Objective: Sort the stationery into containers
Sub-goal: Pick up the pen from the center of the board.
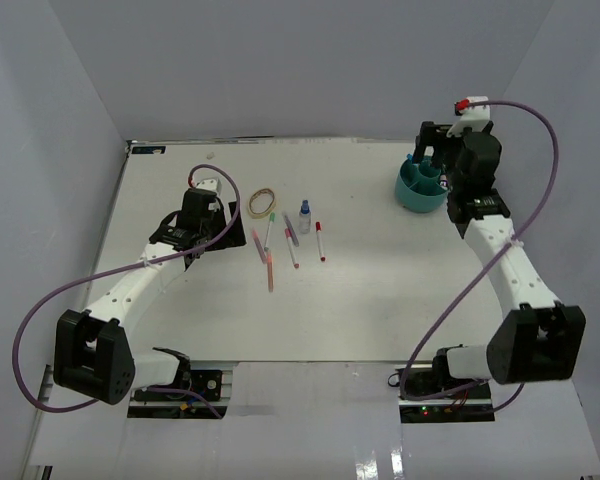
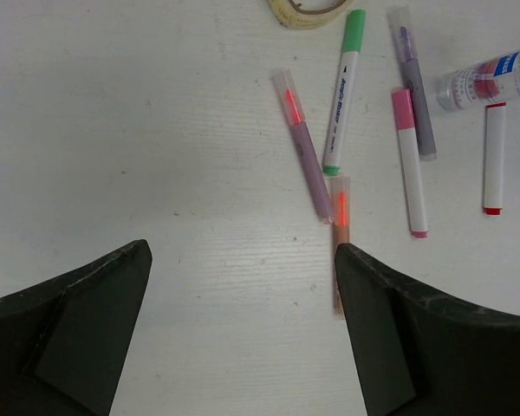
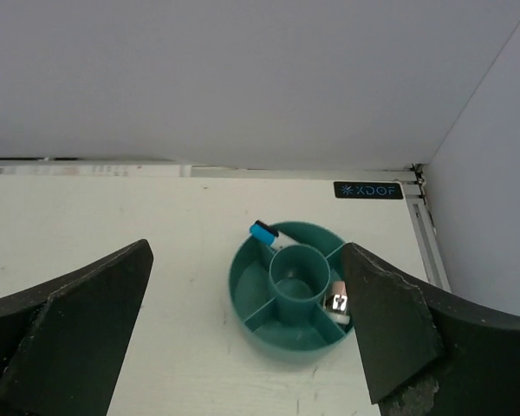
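Left gripper [image 2: 243, 251] is held low beside the pens [image 2: 412, 165], jaws spread wide, empty. Right gripper [image 3: 244, 251] is pointed at the organiser [image 3: 286, 340], jaws wide, empty.

**Edges and fingers eat into the view**

Left wrist view first: the roll of tape is sliced off by the top edge, with only its lower curve showing. Upper right, the bottle [image 2: 490, 78] runs out past the right edge, its label too blurred to read. The orange pen [image 2: 341, 217] tucks its lower end behind a finger of the left gripper [image 2: 243, 250].

Over to the right wrist view: the organiser [image 3: 282, 342] loses its right rim behind a finger of the right gripper [image 3: 244, 250]. The eraser [image 3: 336, 303] is partly covered there too. The blue pen [image 3: 263, 232] shows only its cap and a bit of barrel.

From above, the organiser's contents are too small to tell.
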You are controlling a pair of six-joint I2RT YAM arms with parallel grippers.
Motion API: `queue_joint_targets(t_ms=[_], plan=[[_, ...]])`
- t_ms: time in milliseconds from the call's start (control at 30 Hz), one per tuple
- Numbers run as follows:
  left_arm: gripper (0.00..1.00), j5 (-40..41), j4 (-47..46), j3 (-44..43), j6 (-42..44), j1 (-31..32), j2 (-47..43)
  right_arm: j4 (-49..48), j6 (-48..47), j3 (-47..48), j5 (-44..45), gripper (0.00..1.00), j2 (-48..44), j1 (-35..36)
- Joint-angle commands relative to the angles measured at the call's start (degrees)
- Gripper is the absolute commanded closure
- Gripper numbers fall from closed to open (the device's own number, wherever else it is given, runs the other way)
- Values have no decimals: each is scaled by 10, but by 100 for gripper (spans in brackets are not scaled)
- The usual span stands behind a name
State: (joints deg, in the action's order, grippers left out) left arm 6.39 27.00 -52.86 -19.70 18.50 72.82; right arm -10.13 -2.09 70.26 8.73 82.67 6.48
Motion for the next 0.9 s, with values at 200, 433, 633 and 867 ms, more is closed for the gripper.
queue_joint_targets(t_ms=[200,433,633,867], plan=[[2,-34,14,-9,-91,13,8,56,146,-221,-113,5,-274,-1],[2,70,24,-81,-133,114,105,19,199,-361,-170,5,-399,2],[6,99,30,-162,-86,142,211,15,191,-391,-144,4,-430,56],[22,108,30,-245,-32,144,292,14,183,-399,-127,4,-445,73]])
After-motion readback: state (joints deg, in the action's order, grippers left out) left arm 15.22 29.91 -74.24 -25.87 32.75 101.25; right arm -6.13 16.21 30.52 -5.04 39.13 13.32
